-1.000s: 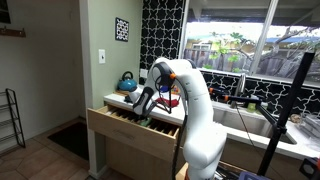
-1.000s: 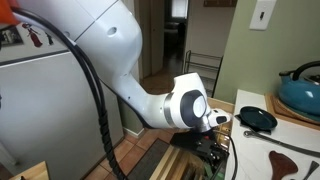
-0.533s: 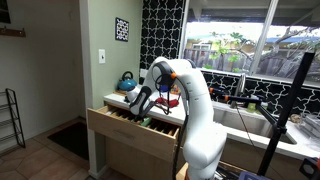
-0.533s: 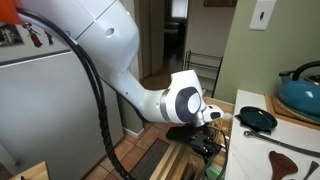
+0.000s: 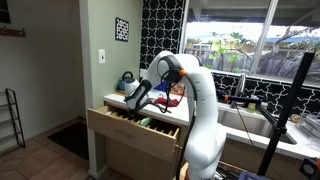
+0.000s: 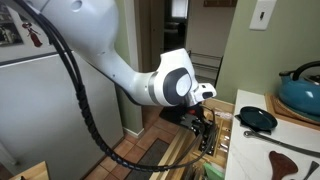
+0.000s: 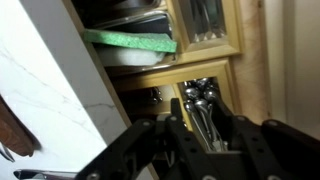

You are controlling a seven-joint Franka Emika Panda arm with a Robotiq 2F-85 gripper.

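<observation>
Shiny metal cutlery (image 7: 203,100) lies in a wooden drawer (image 7: 170,72) beneath black jaws parted narrowly.

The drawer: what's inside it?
Shiny metal cutlery lies in one compartment of the drawer; something flat and green lies in another. The gripper hides the cutlery's lower part.

No legible text, label or number anywhere (wall picture (image 5: 121,29) merely patterned)
</observation>
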